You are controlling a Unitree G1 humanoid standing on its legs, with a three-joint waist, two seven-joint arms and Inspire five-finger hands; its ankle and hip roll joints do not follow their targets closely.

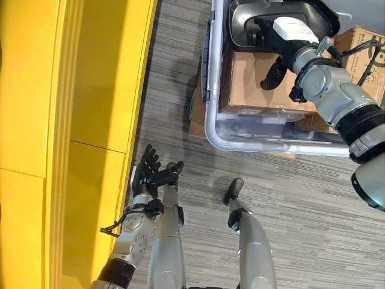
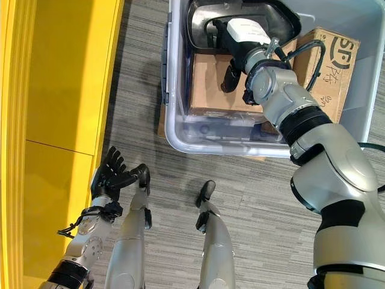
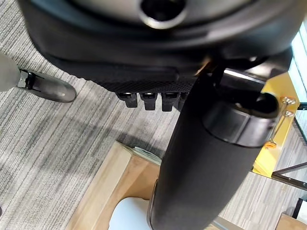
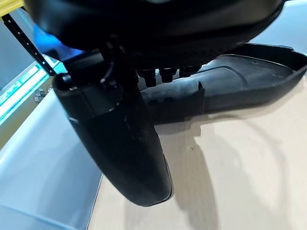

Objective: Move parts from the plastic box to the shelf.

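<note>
A clear plastic box [image 1: 210,120] stands on the carpet at the upper right. Inside it, a black moulded part [image 1: 240,27] lies on a brown cardboard box [image 1: 252,84]. My right hand [image 1: 289,33] reaches into the box, its straight fingers resting on the black part [image 4: 249,81]. Its thumb [image 1: 274,75] hangs apart over the cardboard and closes on nothing. The yellow shelf [image 1: 72,120] runs along the left side. My left hand [image 1: 147,171] hangs low beside the shelf with its fingers spread and holds nothing.
A second printed cardboard box [image 2: 328,66] stands at the right end of the plastic box. Flat cardboard [image 1: 195,120] sticks out from under the box's left side. Grey striped carpet [image 1: 174,72] lies between shelf and box.
</note>
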